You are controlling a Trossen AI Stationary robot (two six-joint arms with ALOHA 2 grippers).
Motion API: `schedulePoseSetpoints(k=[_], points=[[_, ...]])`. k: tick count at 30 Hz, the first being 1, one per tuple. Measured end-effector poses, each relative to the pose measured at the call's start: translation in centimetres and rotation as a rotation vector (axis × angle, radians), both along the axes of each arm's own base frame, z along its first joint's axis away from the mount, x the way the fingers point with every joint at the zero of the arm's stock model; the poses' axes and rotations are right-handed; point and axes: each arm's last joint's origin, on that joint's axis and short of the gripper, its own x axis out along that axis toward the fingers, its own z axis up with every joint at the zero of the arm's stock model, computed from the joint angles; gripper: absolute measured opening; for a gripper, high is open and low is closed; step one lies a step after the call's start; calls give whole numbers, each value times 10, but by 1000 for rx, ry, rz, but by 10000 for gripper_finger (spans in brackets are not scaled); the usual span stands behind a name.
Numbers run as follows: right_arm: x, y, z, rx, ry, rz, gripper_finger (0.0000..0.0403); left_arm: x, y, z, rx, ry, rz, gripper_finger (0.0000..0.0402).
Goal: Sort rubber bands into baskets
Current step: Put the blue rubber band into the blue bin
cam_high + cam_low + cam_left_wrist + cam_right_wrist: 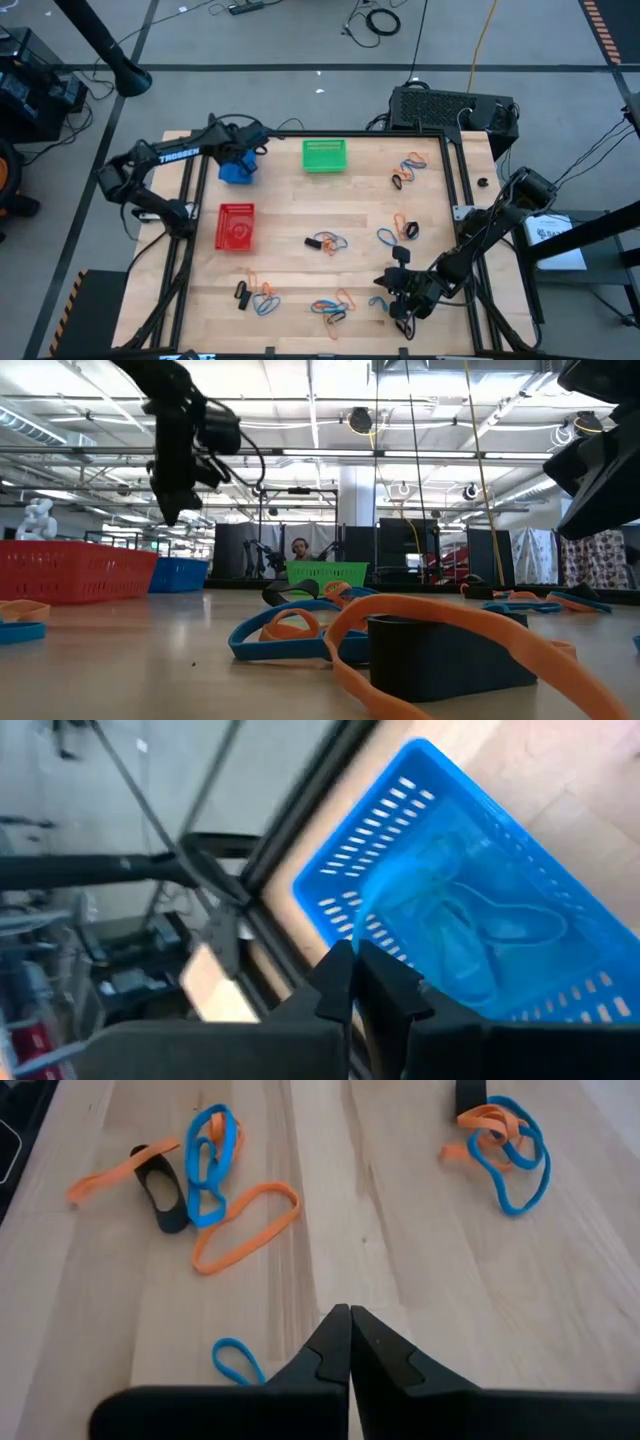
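My left gripper (248, 150) is above the blue basket (238, 168) at the far left, shut on a blue rubber band (385, 890). More blue bands (480, 925) lie in that basket. The green basket (324, 155) stands at the far middle and the red basket (236, 226) at the left. My right gripper (385, 283) is shut and empty just above the table near the front right. Ahead of it lie a small blue band (238, 1360) and mixed clusters of orange, blue and black bands (205, 1175) (505, 1140). My left gripper pinches the blue rubber band between its two shut fingertips (352, 955), coming from above and pointing down into the basket. The band's loop (372, 905) hangs below the fingers over the basket's inside. Blur hides which part of the band is held.
Other band clusters lie at the far right (408, 172), right middle (398, 232), centre (327, 242) and front left (255, 295). Black frame rails (455, 200) border the table, and a black box (450, 108) stands behind its far right corner.
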Motion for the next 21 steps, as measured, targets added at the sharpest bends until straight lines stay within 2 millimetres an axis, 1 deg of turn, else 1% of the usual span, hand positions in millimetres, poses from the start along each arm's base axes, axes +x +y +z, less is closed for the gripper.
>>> schedulePoseSetpoints(k=[2, 7, 15, 18, 21], points=[[0, 0, 0, 0, 0, 2, 0, 0, 3, -5, -43, -4, 5, 38], [0, 0, 0, 1, 2, 3, 0, 2, 4, -10, -63, 5, 4, 77], [0, 0, 0, 1, 2, 4, 0, 6, -1, -10, -65, 4, -15, 140], [0, 0, 0, -1, 0, 2, 0, 7, -1, -10, -64, 4, -18, 155], [0, 0, 0, -1, 0, 1, 0, 7, -5, -11, -107, 0, -34, 159]])
